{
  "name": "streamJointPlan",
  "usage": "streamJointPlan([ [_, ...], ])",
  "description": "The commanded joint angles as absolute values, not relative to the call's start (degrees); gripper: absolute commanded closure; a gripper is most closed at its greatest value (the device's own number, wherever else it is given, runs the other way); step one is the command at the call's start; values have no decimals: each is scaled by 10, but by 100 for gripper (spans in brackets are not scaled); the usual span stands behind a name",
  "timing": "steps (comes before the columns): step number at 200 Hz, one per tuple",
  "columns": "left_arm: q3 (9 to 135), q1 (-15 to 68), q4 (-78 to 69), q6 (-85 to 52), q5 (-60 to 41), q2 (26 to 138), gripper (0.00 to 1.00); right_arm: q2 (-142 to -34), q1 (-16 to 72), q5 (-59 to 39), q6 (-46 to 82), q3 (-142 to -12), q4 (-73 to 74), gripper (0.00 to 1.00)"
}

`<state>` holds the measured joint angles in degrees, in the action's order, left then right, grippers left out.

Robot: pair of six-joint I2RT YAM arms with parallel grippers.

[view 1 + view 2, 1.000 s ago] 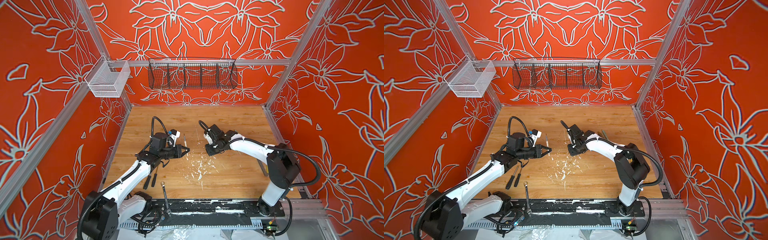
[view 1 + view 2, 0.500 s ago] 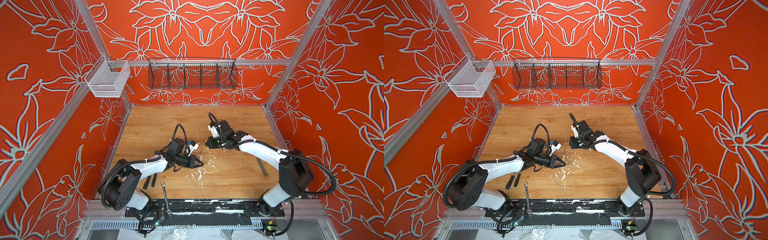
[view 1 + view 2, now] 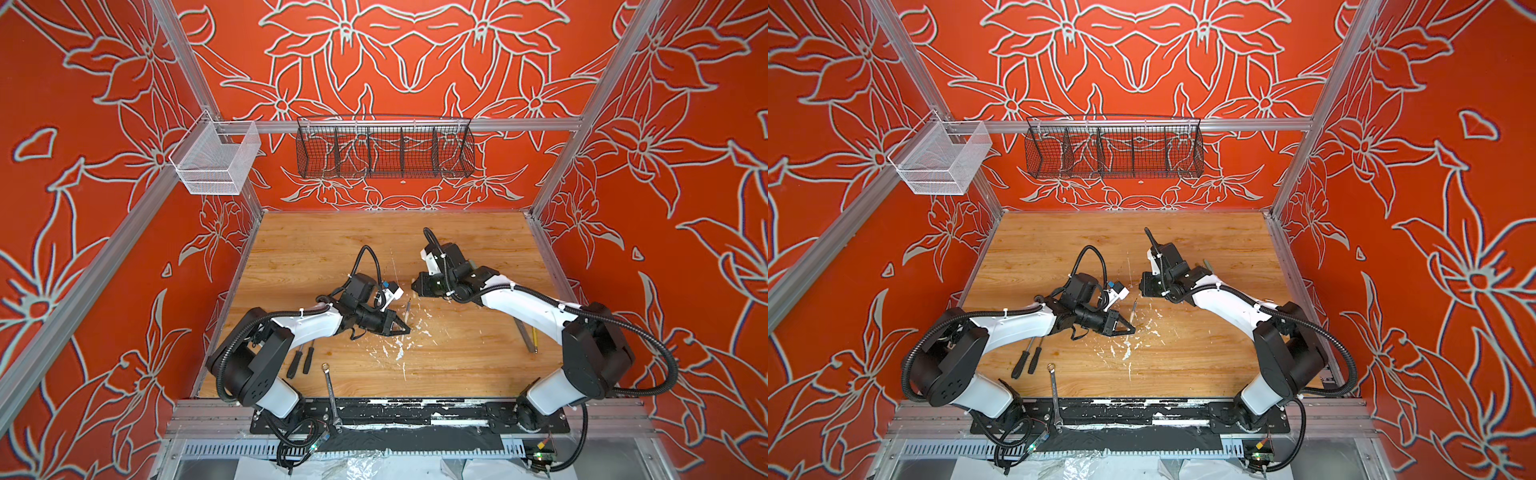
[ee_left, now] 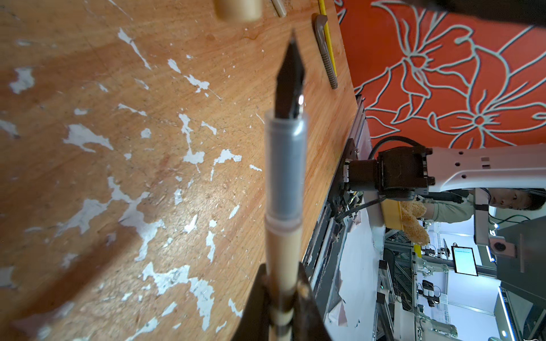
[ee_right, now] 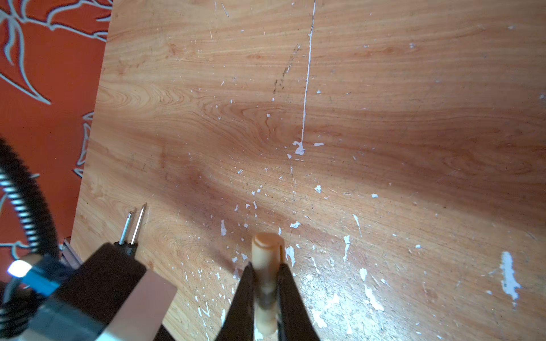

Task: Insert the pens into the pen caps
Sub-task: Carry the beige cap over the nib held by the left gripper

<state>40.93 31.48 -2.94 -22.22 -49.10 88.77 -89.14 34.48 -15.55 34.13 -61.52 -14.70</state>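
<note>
Nearest, one silver wrench [image 3: 331, 390] lies across the near edge of the table [image 3: 457, 365], with two black-handled screwdrivers [image 3: 308, 360] side by side just left of it. Farther in, the left gripper [image 3: 407, 330] is clamped on one pen [image 3: 408, 308]. Its fingers pinch the beige barrel, and the dark nib points toward the far side. Just beyond, the right gripper [image 3: 414, 286] is clamped on one beige pen cap [image 5: 267, 248], whose rounded end sticks out past the fingers. Nib and cap are near each other but apart. Farthest, one black wire basket [image 3: 384, 151] and one white mesh basket [image 3: 216, 166] hang on the rails.
</note>
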Motion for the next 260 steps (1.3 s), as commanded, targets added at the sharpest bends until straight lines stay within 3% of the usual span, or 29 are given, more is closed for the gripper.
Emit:
streamJointPlan([
  [1, 426, 317, -1, -197, -488, 902, 100, -872, 341, -158, 361, -608, -124, 86],
  [260, 423, 316, -11, -195, -453, 867, 100, -865, 343, -225, 394, -573, -71, 86],
])
